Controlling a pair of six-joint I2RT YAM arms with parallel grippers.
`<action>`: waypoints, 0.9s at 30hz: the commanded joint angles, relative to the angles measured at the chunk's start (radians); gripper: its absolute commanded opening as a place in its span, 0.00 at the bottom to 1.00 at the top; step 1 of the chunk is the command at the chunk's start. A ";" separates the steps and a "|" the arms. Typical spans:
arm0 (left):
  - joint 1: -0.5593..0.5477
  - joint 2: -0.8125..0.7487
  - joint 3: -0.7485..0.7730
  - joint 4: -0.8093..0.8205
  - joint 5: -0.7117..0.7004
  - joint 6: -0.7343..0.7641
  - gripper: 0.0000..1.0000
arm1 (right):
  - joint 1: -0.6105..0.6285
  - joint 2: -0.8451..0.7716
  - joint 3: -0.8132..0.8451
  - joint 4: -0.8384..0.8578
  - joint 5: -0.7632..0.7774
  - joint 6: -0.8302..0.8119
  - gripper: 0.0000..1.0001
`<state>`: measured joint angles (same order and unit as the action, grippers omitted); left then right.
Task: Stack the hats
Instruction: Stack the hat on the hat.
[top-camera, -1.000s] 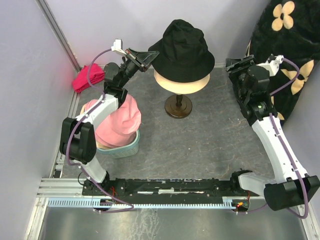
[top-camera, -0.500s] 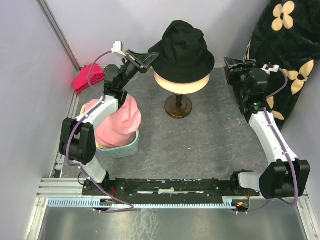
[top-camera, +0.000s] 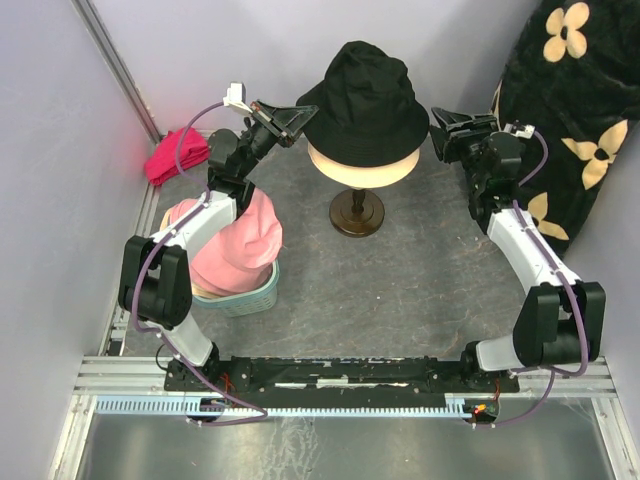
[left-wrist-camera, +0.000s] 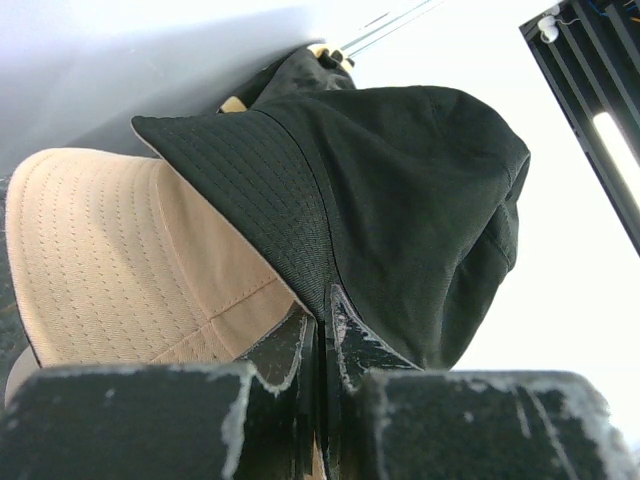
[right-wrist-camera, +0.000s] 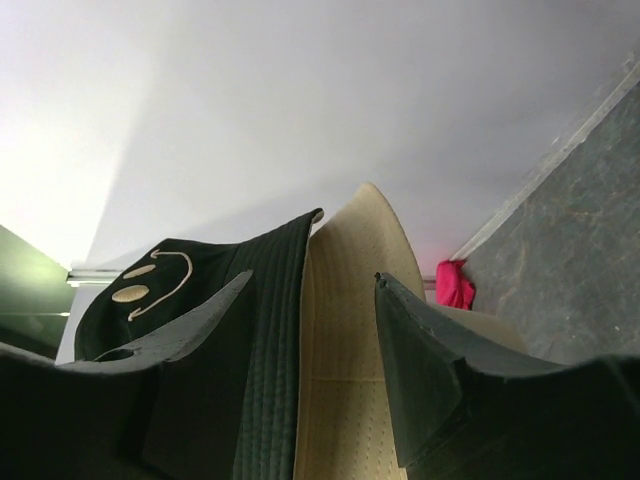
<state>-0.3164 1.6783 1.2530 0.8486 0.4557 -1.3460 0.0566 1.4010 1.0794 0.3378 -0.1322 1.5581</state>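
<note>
At the bench's (top-camera: 400, 290) left edge, one pink hat (top-camera: 245, 235) sits in one blue basket (top-camera: 250, 298). Toward the middle of the far edge, the left end effector (top-camera: 296, 113) is pinched tight on the left brim of the one black hat (top-camera: 365, 90), which caps one beige hat (left-wrist-camera: 120, 260) on the stand (top-camera: 357, 212). The right end effector (top-camera: 438, 128), jaws wide, is just beside the opposite brim, which lies to its left with its edge pointing into the gap.

I see the upper hat (top-camera: 365, 95) sitting on a lower hat (top-camera: 362, 165) atop the stand (top-camera: 357, 212) at centre back, with a third hat (top-camera: 255, 238) in the basket (top-camera: 255, 297) to its left, nearer me.
</note>
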 joint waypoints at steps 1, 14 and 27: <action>-0.004 -0.029 -0.004 0.058 0.029 -0.035 0.03 | -0.005 0.042 0.028 0.170 -0.055 0.075 0.58; -0.008 -0.026 -0.021 0.061 0.024 -0.033 0.03 | -0.004 0.154 0.073 0.383 -0.105 0.205 0.51; -0.020 -0.010 -0.018 0.061 0.018 -0.031 0.03 | 0.016 0.236 0.126 0.462 -0.152 0.273 0.37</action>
<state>-0.3233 1.6783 1.2366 0.8673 0.4541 -1.3464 0.0582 1.6218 1.1576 0.6838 -0.2543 1.7920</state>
